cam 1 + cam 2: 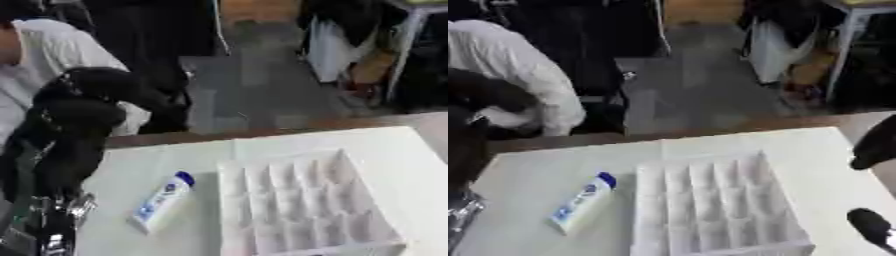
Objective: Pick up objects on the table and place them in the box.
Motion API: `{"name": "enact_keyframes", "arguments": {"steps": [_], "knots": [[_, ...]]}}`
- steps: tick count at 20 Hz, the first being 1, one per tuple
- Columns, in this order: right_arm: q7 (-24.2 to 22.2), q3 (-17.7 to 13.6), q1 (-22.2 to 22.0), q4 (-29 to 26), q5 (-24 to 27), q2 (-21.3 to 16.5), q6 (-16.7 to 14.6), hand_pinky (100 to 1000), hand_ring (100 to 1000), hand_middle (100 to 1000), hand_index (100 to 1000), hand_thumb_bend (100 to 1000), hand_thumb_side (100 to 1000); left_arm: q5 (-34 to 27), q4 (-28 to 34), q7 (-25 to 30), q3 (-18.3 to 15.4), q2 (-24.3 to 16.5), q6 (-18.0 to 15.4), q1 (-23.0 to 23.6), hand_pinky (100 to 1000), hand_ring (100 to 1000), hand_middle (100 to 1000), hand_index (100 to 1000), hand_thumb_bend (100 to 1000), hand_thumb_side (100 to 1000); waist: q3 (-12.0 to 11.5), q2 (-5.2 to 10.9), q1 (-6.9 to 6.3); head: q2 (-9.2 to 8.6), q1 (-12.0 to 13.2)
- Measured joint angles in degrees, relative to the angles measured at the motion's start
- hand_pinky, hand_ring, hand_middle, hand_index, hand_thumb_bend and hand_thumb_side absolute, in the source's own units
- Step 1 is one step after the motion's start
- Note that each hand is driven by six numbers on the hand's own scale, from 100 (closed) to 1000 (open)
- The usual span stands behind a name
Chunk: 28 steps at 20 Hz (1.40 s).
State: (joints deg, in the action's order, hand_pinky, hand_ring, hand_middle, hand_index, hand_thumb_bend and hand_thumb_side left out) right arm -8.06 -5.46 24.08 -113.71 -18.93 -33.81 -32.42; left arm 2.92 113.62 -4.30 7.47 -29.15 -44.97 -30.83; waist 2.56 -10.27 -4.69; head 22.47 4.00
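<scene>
Seeing white bottle (163, 201) flat on surface (385, 145), just left of divided white box (306, 205); my left hand (74, 112) raised at left, right hand (877, 145) at right edge, fingers on both unreadable.

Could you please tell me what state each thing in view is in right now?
Bottle: lying on its side on the table, blue cap on, left of the box, unheld.
Box: open-topped, its divided compartments look empty.
Left hand: raised above the table's left edge, holding nothing visible.
Right hand: only dark parts show at the right edge.
</scene>
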Motion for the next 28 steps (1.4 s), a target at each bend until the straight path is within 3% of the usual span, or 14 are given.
{"name": "enact_keyframes", "arguments": {"steps": [1,2,3,5,6,7,8,10,14,16,18,20,23,28], "knots": [[0.3,0.0,0.1,0.0,-0.4,0.0,-0.7,375,364,341,437,331,635,0.2,0.0,0.0,0.0,0.0,0.0,0.0,650,644,792,803,1000,725,0.0,0.00,0.00,0.00,0.0],[0.9,-0.1,0.1,0.0,-1.0,0.0,-1.4,369,342,294,403,160,655,0.4,0.0,0.0,0.0,0.0,0.1,0.0,638,639,791,805,967,937,0.0,0.00,0.00,0.00,0.0],[1.6,-0.1,0.1,0.0,-1.6,0.0,-1.9,372,344,290,402,142,658,0.7,0.0,-0.3,0.0,0.0,0.3,0.0,635,637,790,805,977,949,0.0,0.00,-0.01,0.01,0.0],[2.9,-0.3,0.1,0.0,-2.7,0.0,-2.6,391,380,319,437,287,685,1.4,0.0,-1.2,-0.2,0.0,1.2,0.1,628,624,782,799,951,890,0.0,0.00,-0.01,0.02,0.1],[3.5,-0.3,0.1,0.0,-3.1,0.0,-2.6,403,423,355,463,336,641,1.8,0.0,-1.8,-0.2,0.0,1.6,0.5,631,624,780,798,861,850,0.0,0.00,-0.01,0.02,0.1],[4.1,-0.4,0.0,0.0,-3.5,0.0,-2.2,412,448,382,484,333,673,2.1,0.0,-2.4,-0.3,0.0,2.0,1.0,629,621,779,797,830,851,0.0,0.00,-0.01,0.02,0.1],[4.7,-0.4,0.0,0.0,-3.7,0.0,-1.5,418,465,404,509,347,745,2.4,0.0,-2.8,-0.5,0.0,2.4,1.6,629,620,780,799,818,849,0.0,0.00,-0.02,0.04,0.1],[7.0,-1.1,0.0,0.0,-3.6,0.0,1.2,425,488,431,531,338,794,3.1,0.0,-3.6,-1.2,-0.1,3.1,2.9,640,626,783,806,806,850,0.0,0.00,-0.15,0.11,0.1],[13.5,-2.9,0.0,0.0,-2.9,0.0,7.7,441,515,464,568,340,826,5.5,0.0,-4.2,-3.1,-3.6,4.6,4.8,717,677,811,838,793,881,0.0,0.00,-0.35,0.73,0.1],[16.0,-3.2,0.0,0.0,-3.0,0.0,10.2,440,514,462,568,340,832,7.3,0.0,-3.7,-3.8,-6.3,6.4,5.3,697,686,818,859,790,899,0.0,0.00,-0.65,1.14,0.1],[17.8,-3.4,0.0,0.0,-3.1,0.0,11.9,440,513,460,568,341,833,9.6,0.0,-2.7,-4.2,-9.1,9.7,5.6,680,687,820,866,789,914,0.0,0.01,-0.84,1.66,0.3],[18.8,-3.4,0.0,0.0,-3.3,0.0,12.8,440,512,455,566,345,838,12.3,0.0,-1.5,-4.3,-11.6,13.9,5.5,605,665,807,861,776,942,0.1,0.02,-0.98,2.11,0.5],[19.5,-3.2,0.0,0.0,-3.4,0.0,13.5,440,512,453,565,345,839,17.3,-0.3,1.7,-3.8,-15.0,21.3,4.8,606,662,813,867,752,1000,0.2,0.08,-1.41,2.60,0.6],[19.5,-3.0,0.0,0.0,-3.4,0.0,13.9,442,511,450,563,346,838,26.7,-3.9,13.1,-1.5,-18.6,34.6,1.7,565,664,808,864,708,1000,0.6,0.81,-1.93,3.47,1.2]]}}
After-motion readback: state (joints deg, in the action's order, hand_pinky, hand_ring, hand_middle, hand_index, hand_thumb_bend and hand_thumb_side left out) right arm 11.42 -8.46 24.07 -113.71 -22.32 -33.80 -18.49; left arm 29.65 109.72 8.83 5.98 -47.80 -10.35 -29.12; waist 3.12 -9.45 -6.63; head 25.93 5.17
